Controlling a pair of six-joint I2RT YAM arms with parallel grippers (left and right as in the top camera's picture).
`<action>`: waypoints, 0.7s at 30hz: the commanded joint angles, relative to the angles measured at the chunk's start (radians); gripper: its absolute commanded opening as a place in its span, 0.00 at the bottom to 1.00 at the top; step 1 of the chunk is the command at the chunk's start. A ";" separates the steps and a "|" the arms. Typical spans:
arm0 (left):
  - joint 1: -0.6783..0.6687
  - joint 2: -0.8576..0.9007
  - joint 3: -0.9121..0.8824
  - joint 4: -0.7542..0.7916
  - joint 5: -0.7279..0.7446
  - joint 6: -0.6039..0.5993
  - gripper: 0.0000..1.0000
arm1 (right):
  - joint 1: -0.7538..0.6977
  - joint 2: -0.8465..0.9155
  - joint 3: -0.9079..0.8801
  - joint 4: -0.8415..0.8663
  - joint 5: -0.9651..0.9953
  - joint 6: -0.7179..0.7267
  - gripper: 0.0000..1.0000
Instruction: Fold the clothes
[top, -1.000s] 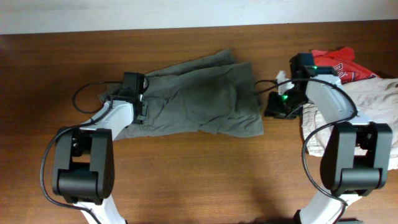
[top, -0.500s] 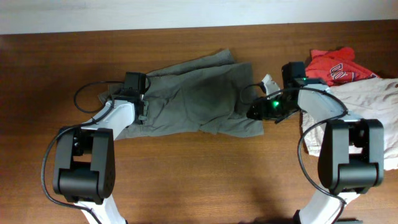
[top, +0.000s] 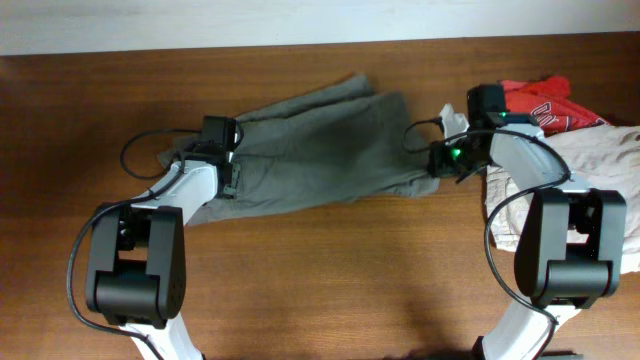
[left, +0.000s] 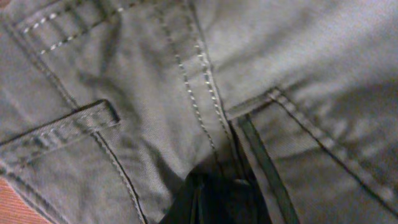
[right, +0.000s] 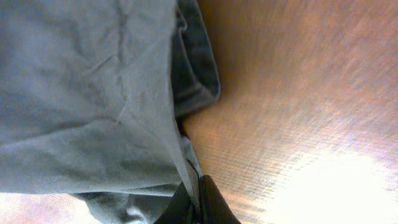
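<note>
Across the middle of the table (top: 320, 290), overhead, the shorts (top: 320, 150) stretch lengthwise left to right, waistband left, legs pointing right. Left wrist: left gripper (left: 217, 199) clamped tight on the shorts. Right wrist: right gripper (right: 194, 204) pinched closed on the leg hem.

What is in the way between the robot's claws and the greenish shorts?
Nothing visible. The left gripper is shut on the olive shorts near the waistband, and the right gripper is shut on a leg hem. The red T-shirt and beige shorts lie off to the right.
</note>
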 joint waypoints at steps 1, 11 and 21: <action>0.000 0.031 -0.001 -0.010 -0.018 0.054 0.02 | -0.011 0.000 0.031 0.005 0.074 -0.085 0.06; -0.001 -0.003 0.043 -0.013 -0.004 0.053 0.36 | -0.011 -0.058 0.103 -0.153 0.053 -0.051 0.79; -0.001 -0.082 0.074 -0.034 0.245 0.039 0.47 | 0.074 -0.077 0.261 -0.015 -0.127 0.108 0.42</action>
